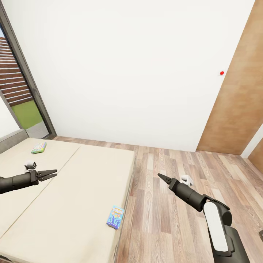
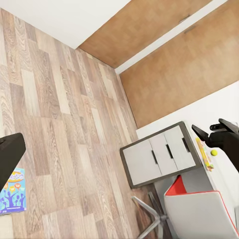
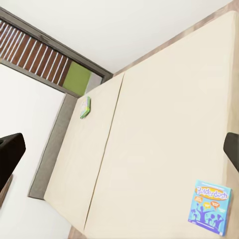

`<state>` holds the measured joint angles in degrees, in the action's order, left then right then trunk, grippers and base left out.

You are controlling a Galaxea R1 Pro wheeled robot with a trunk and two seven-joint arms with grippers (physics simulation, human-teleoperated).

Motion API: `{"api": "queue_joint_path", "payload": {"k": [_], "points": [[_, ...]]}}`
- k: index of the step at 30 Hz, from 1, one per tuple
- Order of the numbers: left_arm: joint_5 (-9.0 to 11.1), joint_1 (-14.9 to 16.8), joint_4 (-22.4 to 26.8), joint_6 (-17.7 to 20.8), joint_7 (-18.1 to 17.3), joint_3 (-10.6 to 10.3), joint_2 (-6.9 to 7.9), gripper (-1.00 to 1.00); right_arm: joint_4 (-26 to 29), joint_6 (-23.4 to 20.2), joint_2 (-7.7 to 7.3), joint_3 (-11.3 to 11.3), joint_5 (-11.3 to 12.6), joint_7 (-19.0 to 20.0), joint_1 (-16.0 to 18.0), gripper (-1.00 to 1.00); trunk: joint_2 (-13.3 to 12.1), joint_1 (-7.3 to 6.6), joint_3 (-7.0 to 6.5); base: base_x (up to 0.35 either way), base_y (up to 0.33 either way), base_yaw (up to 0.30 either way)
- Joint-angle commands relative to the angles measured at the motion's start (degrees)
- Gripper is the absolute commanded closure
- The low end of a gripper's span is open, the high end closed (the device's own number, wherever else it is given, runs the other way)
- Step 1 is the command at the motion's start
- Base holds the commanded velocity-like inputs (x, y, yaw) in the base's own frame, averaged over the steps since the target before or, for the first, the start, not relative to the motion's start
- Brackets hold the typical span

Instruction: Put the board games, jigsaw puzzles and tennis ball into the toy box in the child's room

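Currently, two board games are lying on the low wide bed [image 1: 73, 190] with its plain beige mattress: the small blue flat game box [image 1: 115, 217] is sitting at the bed's floor-side edge, and the green-white flat game box [image 1: 38, 147] is resting well apart from it, near the grey headboard [image 1: 12, 140]. The left end effector [image 1: 54, 173] is hovering over the bed with its fingers slightly parted, grasping nothing. The right end effector [image 1: 160, 176] is hanging over the wood-plank floor [image 1: 175, 204] beside the bed, its fingers looking pressed together, empty.
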<state>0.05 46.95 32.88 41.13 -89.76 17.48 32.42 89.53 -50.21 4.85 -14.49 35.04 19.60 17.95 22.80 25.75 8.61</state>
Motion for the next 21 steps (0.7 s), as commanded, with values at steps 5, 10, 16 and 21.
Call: {"api": "queue_joint_path", "payload": {"k": [5, 10, 16, 21], "points": [[0.0, 0.1, 0.0, 0.6, -0.2, 0.0, 0.0, -1.0, 0.1, -0.4, -0.02, -0.2, -0.2, 0.4, 0.1, -1.0, 0.1, 0.04, 0.12, 0.0, 0.0, 0.0], [0.0, 0.1, 0.0, 0.6, -0.2, 0.0, 0.01, -1.0, 0.1, -0.3, 0.13, -0.1, -0.2, 0.4, 0.1, -1.0, 0.1, 0.04, 0.12, 0.0, 0.0, 0.0], [0.0, 0.0, 0.0, 0.6, -0.2, 0.0, 0.01, -1.0, 0.2, -0.3, 0.19, -0.1, -0.2, 0.4, 0.1, -1.0, 0.1, 0.04, 0.12, 0.0, -0.016, 0.001], [0.0, 0.1, 0.0, 0.6, -0.2, 0.0, 0.01, -1.0, 0.2, -0.3, 0.33, 0.0, -0.2, 0.4, 0.1, -1.0, 0.1, 0.04, 0.12, 0.0, -0.127, 0.097]]}}
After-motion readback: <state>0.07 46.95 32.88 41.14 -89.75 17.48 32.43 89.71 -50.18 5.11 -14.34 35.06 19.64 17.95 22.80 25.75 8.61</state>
